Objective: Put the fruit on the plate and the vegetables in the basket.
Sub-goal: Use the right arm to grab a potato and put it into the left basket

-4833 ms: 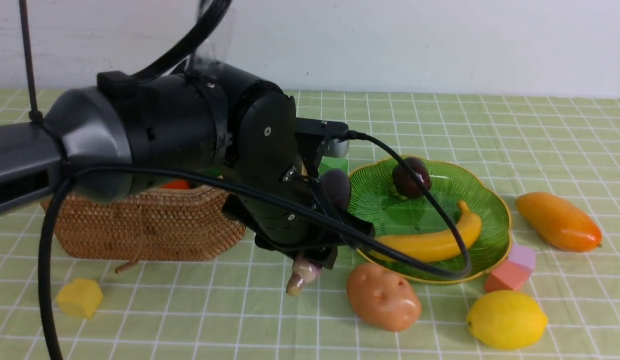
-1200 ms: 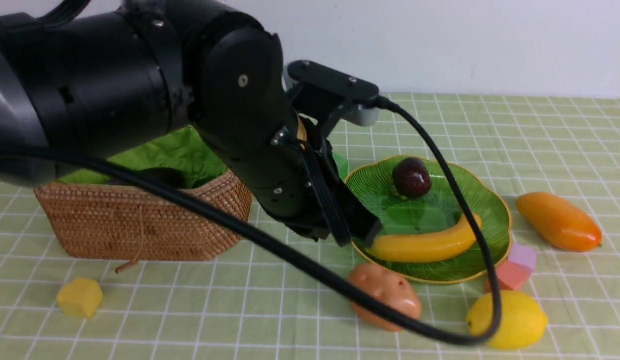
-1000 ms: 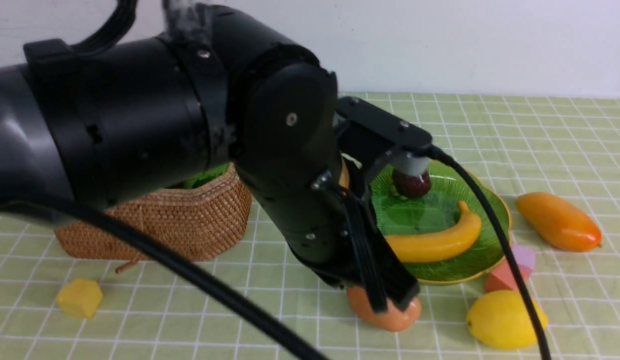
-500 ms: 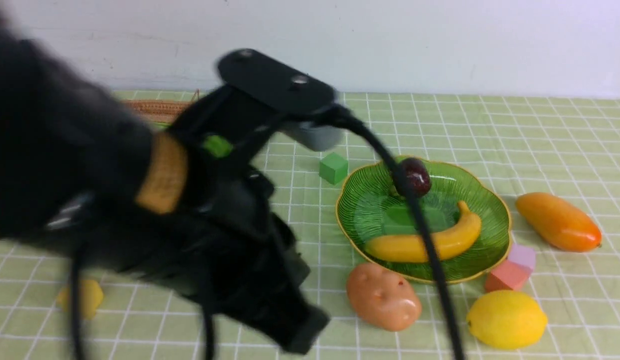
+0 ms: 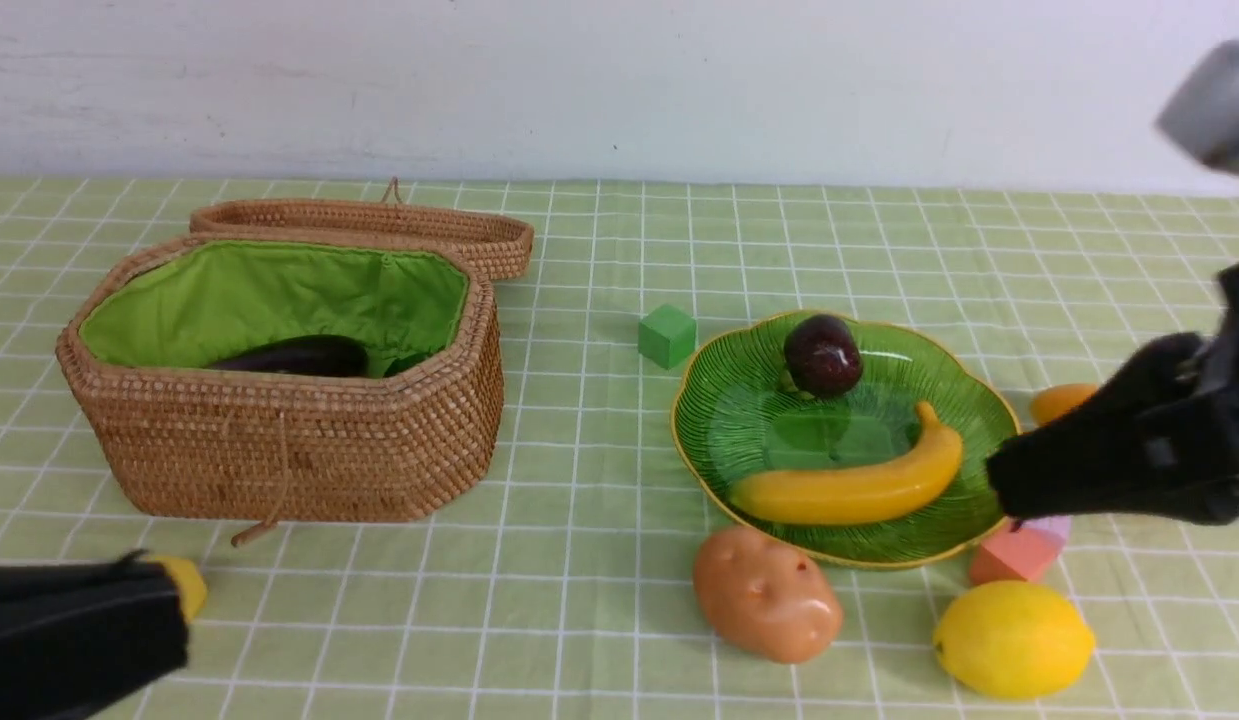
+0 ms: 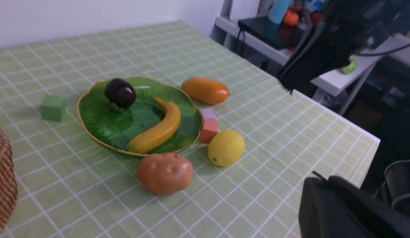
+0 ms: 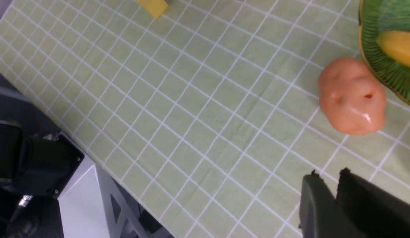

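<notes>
Counting from the near edge, Ren: what is still unsorted?

REN: Lower right of the front view, lemon on the cloth, outside the plate. Lower centre, potato just beside the plate's near rim, well apart from the basket. Two loose so far.

KIT: The arms?

REN: Left gripper low in the lower-left corner, fingers clenched on nothing, a yellow block peeking out past it. Right gripper at the right edge, crossing the plate's right rim in this view. Its wrist view shows the fingers drawn almost together, empty.

KIT: Middle ground?

REN: Banana lies across the plate's near half, mangosteen at its far side. Both done. Mango on the cloth right of the plate, half hidden by the right arm (plain in the left wrist view). Third loose item.

KIT: Upper left?

REN: Basket open, lid flat behind it. Eggplant inside on the green lining. The long red-orange vegetable: not seen. The basket wall may hide it, cannot tell. My tally: two of four fruit placed, one vegetable surely in, potato certainly left.
</notes>
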Controlling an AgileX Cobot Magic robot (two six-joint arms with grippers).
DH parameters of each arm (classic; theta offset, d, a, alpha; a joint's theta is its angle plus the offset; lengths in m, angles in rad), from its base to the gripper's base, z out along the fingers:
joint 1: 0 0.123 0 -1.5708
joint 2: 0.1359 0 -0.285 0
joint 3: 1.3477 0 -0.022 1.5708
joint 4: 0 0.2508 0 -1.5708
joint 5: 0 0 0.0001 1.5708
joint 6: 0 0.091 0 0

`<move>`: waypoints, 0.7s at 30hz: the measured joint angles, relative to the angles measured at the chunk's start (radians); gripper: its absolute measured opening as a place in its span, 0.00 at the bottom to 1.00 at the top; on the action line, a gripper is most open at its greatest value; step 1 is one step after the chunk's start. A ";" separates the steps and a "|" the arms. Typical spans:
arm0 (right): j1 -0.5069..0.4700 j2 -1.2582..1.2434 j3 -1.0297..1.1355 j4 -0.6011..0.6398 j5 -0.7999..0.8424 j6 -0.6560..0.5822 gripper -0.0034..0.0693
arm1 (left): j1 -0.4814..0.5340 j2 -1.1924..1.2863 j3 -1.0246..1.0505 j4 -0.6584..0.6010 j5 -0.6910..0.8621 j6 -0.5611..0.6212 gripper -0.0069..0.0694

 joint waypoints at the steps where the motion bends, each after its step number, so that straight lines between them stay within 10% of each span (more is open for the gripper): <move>1: 0.065 0.040 0.000 -0.019 -0.026 0.003 0.11 | 0.000 -0.018 0.002 0.017 -0.003 -0.012 0.07; 10: 0.329 0.212 0.000 -0.308 -0.134 0.091 0.13 | 0.000 -0.018 0.007 0.068 -0.038 -0.032 0.07; 21: 0.337 0.399 0.000 -0.488 -0.253 0.171 0.68 | 0.000 -0.018 0.007 0.104 -0.030 -0.034 0.07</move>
